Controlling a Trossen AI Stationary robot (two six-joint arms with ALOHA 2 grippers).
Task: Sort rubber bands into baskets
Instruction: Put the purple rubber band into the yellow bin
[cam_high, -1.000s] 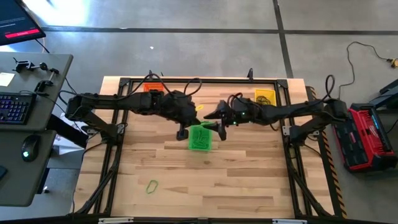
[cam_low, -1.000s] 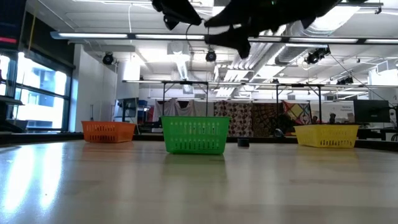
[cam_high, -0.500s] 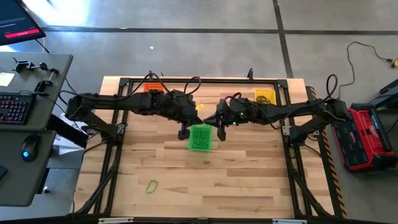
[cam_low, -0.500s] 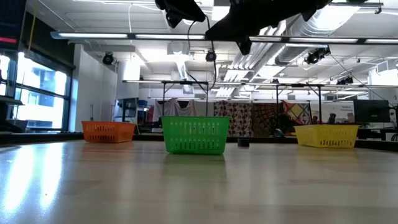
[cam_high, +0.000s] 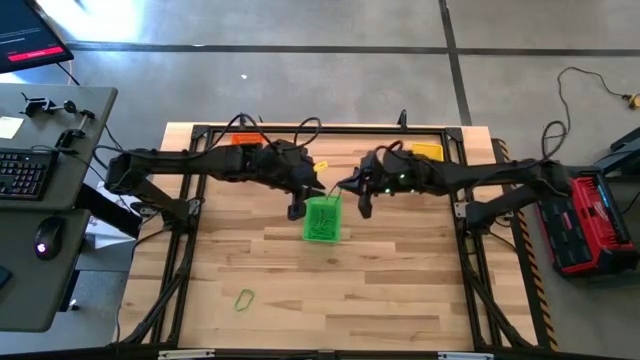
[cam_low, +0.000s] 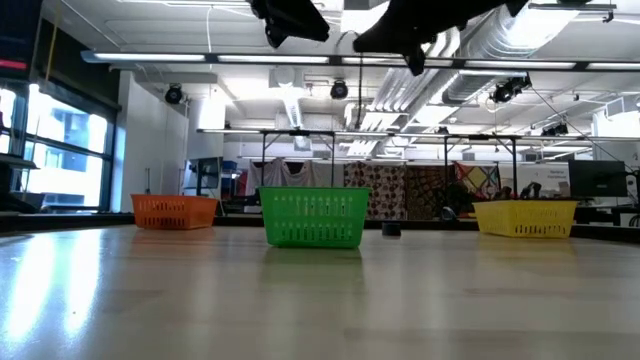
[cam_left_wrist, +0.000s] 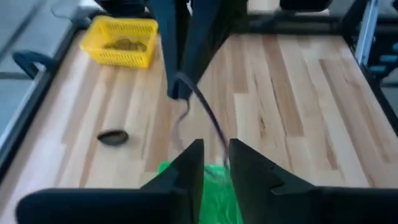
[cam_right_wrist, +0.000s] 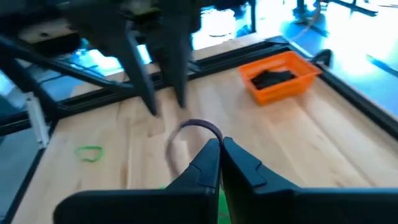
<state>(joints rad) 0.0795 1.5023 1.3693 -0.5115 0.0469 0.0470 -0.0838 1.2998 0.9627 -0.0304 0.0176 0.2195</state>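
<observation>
Across the wooden table (cam_high: 400, 290) both dark arms reach inward above the green basket (cam_high: 322, 219) at its middle. At the far edge sit the orange basket (cam_low: 174, 211), with dark bands inside, and the yellow basket (cam_low: 525, 217), with yellowish ones. Left gripper (cam_left_wrist: 214, 162) hangs over the green basket, fingers slightly parted with nothing between them. Right gripper (cam_right_wrist: 221, 152), facing it, is clamped on a dark rubber band (cam_right_wrist: 200, 127) that arcs from its tips. A green rubber band (cam_high: 244, 297) lies alone near the table's front, and a dark bundle (cam_left_wrist: 113, 137) rests between the green and yellow baskets
</observation>
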